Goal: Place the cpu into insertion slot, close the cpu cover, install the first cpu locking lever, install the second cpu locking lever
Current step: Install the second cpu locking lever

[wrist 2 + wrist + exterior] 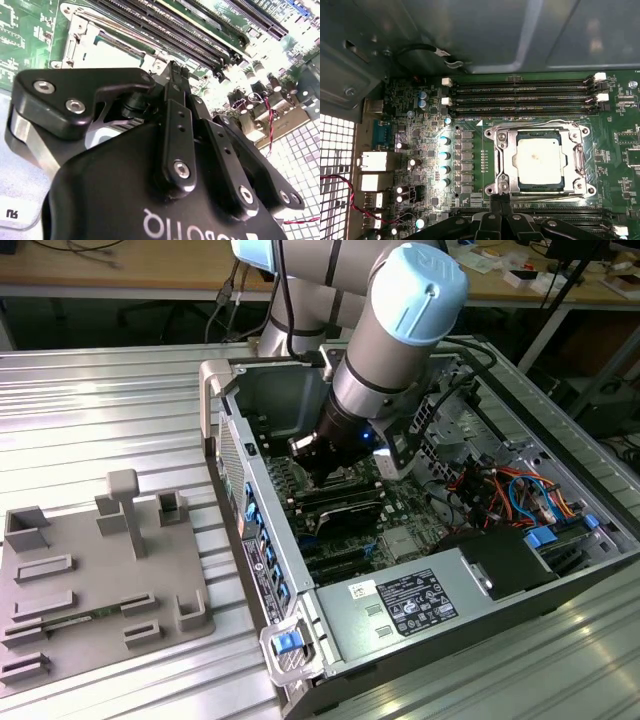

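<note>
Cpu seated in insertion slot, cpu cover closed.

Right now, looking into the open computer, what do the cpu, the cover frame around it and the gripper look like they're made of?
The cpu looks like matte metal, silvery-tan with faint smudges. The cpu cover seems to be thin stamped steel, bright and reflective at its edges. The gripper looks like black-coated metal, going by its satin sheen and silvery screw heads, though hard plastic can't be ruled out.

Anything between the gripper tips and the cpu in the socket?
In the first wrist view, just the cpu cover's lower frame edge and a thin lever wire; the gripper sits right at that edge, with the cpu beyond it.
</note>
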Controlling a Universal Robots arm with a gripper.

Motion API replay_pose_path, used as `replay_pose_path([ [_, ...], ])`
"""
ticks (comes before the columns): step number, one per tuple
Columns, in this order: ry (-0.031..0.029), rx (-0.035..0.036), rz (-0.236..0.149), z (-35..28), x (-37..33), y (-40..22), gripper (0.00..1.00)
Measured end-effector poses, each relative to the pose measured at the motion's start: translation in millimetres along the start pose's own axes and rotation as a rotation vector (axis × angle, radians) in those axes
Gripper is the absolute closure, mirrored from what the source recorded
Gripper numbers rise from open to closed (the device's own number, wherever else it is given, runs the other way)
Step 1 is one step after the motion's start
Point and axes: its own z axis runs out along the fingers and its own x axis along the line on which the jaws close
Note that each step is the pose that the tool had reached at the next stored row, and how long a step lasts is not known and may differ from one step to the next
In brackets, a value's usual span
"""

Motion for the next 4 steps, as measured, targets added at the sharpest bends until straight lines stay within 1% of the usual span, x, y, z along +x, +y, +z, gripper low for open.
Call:
replay_pose_path([
  [4,0.0,0.0001,0.0,0.0,0.2,0.0,0.89],
])
